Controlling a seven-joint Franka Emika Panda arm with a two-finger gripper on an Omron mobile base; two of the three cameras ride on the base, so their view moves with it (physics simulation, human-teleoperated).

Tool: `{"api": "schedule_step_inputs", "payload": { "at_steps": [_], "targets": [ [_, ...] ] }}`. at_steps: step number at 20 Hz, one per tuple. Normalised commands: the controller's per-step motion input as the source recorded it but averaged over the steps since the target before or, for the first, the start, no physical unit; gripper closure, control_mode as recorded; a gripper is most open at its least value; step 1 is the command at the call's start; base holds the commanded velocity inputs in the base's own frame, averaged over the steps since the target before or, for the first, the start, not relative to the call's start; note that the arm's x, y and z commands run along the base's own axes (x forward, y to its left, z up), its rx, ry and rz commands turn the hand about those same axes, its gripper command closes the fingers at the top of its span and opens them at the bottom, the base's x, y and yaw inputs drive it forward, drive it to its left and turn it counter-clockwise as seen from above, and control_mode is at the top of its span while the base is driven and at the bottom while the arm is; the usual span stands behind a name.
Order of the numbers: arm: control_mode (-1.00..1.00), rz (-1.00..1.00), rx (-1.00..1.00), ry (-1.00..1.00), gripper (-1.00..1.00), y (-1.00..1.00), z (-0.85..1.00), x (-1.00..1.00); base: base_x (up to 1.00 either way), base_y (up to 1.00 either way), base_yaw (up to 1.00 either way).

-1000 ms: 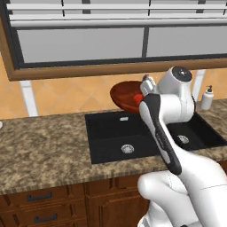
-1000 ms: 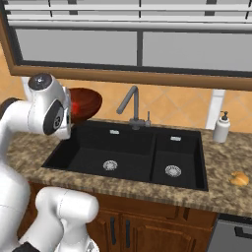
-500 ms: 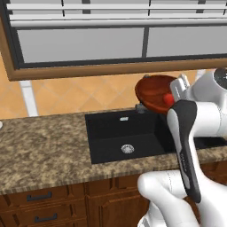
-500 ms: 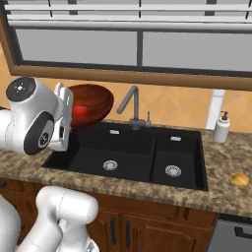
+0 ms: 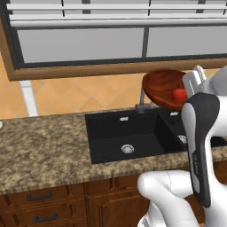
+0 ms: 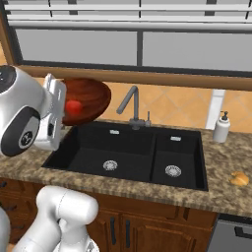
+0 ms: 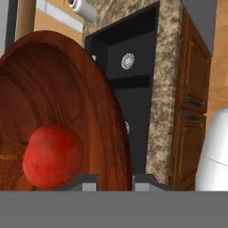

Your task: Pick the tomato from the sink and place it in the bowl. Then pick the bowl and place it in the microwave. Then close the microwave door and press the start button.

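Pinching the rim of the tilted bowl [image 5: 163, 88], the end effector [image 7: 116, 179] holds it above the sink [image 5: 133, 133], tomato [image 7: 52, 156] resting inside.

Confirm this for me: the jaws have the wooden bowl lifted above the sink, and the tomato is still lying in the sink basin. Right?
Not quite. The bowl is lifted above the sink, but the tomato is not in the basin: it sits inside the bowl, as the hand view shows plainly. The right base view shows it there too.
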Motion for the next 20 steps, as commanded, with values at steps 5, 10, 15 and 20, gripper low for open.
{"api": "schedule_step_inputs", "payload": {
  "at_steps": [5,10,15,20],
  "targets": [
    [1.0,0.0,0.0,0.0,1.0,0.0,0.24,-0.22,-0.38,0.06,0.0],
    [1.0,0.0,0.0,0.0,1.0,0.0,0.0,0.0,-0.46,0.7,0.43],
    [1.0,0.0,0.0,0.0,1.0,0.0,0.0,0.0,-0.05,0.52,0.93],
    [1.0,0.0,0.0,0.0,1.0,0.0,0.0,0.0,0.0,0.16,1.0]
  ]
}}
